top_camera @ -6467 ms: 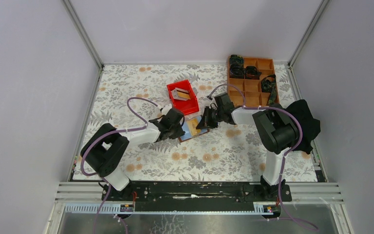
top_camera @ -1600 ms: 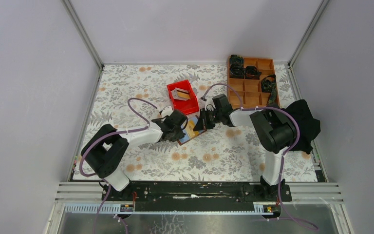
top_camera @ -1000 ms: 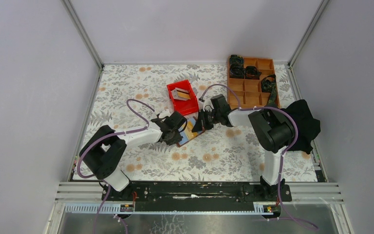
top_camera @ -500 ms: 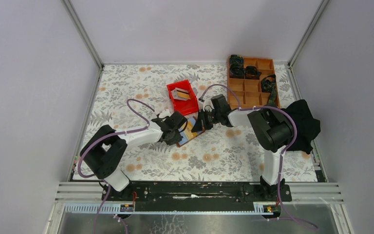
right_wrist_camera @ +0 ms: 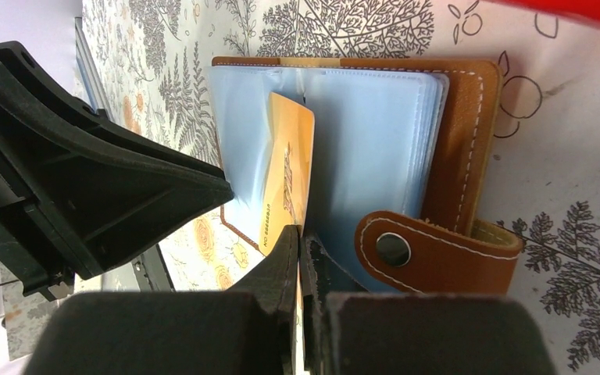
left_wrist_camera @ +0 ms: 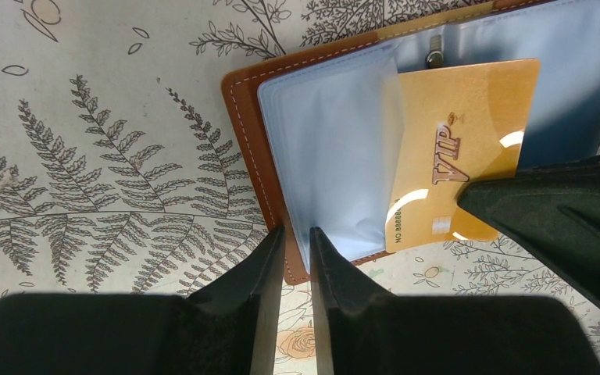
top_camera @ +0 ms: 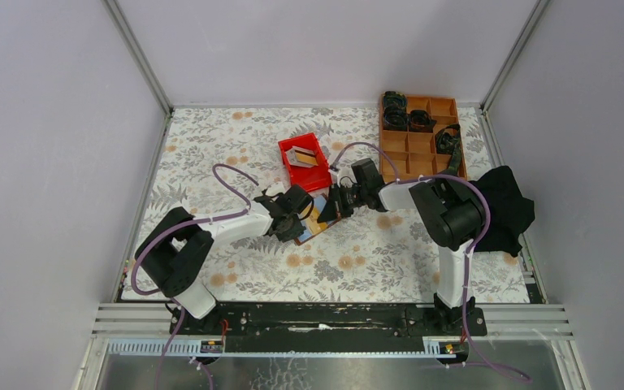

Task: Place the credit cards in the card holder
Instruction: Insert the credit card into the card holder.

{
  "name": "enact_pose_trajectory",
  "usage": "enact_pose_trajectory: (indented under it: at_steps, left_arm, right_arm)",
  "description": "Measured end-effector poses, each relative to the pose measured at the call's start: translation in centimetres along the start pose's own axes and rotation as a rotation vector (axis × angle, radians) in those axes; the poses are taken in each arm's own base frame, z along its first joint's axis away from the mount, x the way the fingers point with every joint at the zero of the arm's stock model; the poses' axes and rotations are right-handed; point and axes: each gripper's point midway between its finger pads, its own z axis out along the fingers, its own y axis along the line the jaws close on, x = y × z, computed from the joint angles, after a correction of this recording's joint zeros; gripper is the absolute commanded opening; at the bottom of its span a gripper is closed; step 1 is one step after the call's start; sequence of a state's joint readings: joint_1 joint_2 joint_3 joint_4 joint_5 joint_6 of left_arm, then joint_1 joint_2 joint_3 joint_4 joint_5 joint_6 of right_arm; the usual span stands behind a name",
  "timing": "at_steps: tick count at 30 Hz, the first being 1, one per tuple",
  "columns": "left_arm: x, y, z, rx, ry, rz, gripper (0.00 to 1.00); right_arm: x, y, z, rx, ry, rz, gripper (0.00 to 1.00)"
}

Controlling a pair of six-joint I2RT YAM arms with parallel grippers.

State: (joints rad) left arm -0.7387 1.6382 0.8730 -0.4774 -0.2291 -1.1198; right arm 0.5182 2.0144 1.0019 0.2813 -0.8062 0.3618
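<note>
I see my right gripper (right_wrist_camera: 300,237) pinching the thin gold VIP card (right_wrist_camera: 286,176) at the open brown leather wallet (right_wrist_camera: 469,141); whether the left gripper (left_wrist_camera: 297,244) grips, I cannot tell.

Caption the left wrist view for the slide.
Open wallet pinched at its edge by the left gripper; right gripper holds a gold VIP card at a clear pocket.

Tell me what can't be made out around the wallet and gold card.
Left wrist: right gripper covers a corner of the VIP card; glare blurs parts of it.
Right wrist: card nearly edge-on, print unreadable; red bin cut off at top.
Top view: left gripper and right gripper cover most of the card holder; bin contents too small.
</note>
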Motion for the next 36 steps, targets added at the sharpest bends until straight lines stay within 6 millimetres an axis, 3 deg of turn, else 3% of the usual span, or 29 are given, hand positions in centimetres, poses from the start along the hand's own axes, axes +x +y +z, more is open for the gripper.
enact_pose_trajectory:
  at_steps: [36]
  left_arm:
    - [0.4, -0.1, 0.0, -0.017, -0.006, 0.029, 0.24]
  right_arm:
    - [-1.5, -0.7, 0.6, 0.113, 0.046, -0.146, 0.0]
